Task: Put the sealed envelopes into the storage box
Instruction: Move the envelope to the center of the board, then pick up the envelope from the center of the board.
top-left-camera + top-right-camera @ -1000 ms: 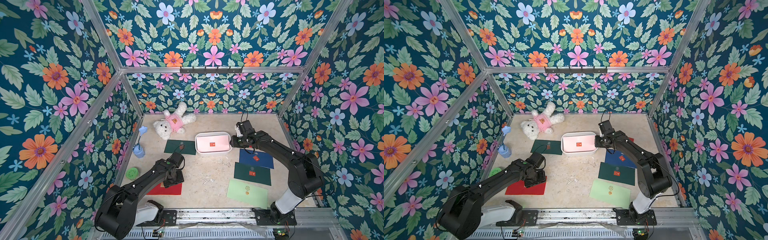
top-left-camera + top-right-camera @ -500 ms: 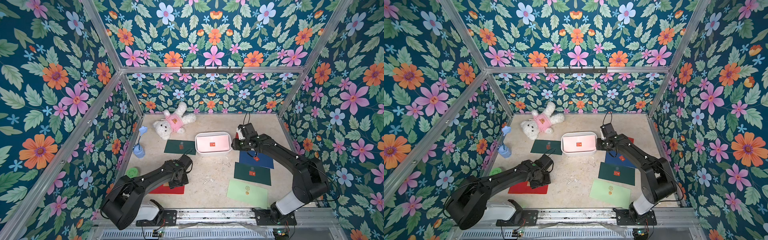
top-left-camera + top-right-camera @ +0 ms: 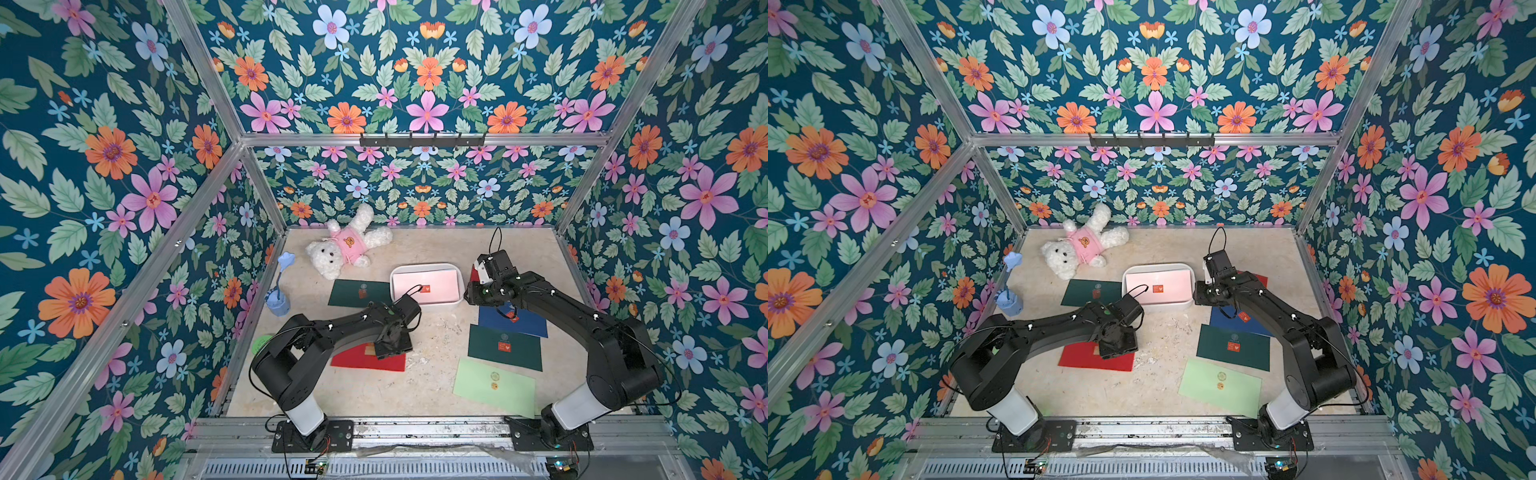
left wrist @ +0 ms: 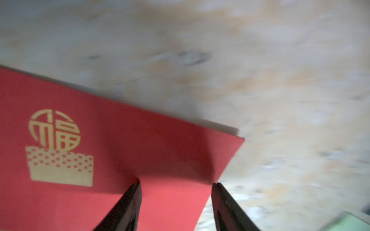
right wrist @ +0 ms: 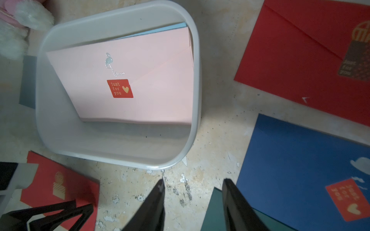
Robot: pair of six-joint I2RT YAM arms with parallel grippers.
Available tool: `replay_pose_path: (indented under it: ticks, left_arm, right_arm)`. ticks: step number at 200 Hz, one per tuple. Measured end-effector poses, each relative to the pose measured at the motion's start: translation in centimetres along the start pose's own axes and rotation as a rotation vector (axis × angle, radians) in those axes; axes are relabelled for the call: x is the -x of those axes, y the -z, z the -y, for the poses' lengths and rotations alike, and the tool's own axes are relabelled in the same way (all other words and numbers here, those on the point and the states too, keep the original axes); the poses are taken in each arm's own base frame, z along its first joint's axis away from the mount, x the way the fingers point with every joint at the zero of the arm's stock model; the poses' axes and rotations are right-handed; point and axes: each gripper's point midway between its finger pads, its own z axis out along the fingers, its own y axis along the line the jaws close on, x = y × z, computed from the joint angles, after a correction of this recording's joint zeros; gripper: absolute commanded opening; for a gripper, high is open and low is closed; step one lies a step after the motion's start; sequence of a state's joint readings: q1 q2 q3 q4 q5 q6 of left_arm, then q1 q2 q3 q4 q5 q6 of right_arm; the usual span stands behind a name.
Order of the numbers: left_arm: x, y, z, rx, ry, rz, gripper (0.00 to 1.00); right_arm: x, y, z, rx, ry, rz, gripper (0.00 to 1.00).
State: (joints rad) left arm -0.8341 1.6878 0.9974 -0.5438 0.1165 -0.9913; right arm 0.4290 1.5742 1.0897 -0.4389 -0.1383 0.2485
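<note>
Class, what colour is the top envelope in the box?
Pink envelope; best in right wrist view.

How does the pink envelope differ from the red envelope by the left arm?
The pink envelope lies inside the storage box; the red envelope lies outside it, on the table. The pink one bears a red sticker with a heart; the red one shows a gold emblem. The left pincer, jaws open, straddles the red envelope's edge; no pincer touches the pink one. Both are flat paper rectangles.
</note>
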Motion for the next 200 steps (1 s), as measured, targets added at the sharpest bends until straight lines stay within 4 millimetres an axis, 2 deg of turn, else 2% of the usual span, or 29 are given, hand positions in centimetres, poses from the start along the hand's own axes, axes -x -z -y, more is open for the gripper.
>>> replay_pose_path:
  ticks: [11,28,42,55,71,90,119,148,175,200]
  left_arm:
    - [0.9,0.7,2.8,-0.085,-0.014,0.017,0.63]
    - [2.3,2.3,5.5,-0.16,-0.037,0.053,0.65]
    - [3.1,3.7,6.6,-0.194,-0.059,0.08,0.66]
    - [3.7,4.9,6.8,-0.208,-0.078,0.099,0.66]
    - [4.0,6.0,6.2,-0.205,-0.098,0.114,0.66]
    - [4.7,6.6,3.9,-0.165,-0.102,0.135,0.66]
    - [5.0,6.1,0.3,-0.093,-0.133,0.117,0.64]
    - [5.8,5.5,-2.2,-0.05,-0.189,0.11,0.62]
    - [6.3,4.6,-3.6,-0.049,-0.213,0.104,0.6]
    - [6.1,3.5,-3.4,-0.079,-0.239,0.085,0.6]
  right_arm:
    - [-0.2,0.1,-0.1,0.01,0.0,-0.004,0.5]
    - [-0.5,0.4,-0.4,0.028,0.001,-0.005,0.51]
    - [-0.9,0.5,-0.7,0.051,0.003,-0.01,0.51]
    - [-1.5,0.5,-1.2,0.073,0.004,-0.018,0.52]
    - [-2.5,0.3,-1.9,0.102,0.006,-0.037,0.52]
    - [-3.8,-0.2,-2.7,0.133,0.008,-0.061,0.52]
    - [-6.1,-1.0,-4.2,0.181,0.006,-0.103,0.52]
    - [-8.3,-1.2,-5.6,0.226,-0.009,-0.133,0.52]
    - [-10.6,-1.7,-6.3,0.258,-0.043,-0.164,0.52]
    - [-12.4,-2.4,-6.6,0.275,-0.076,-0.189,0.53]
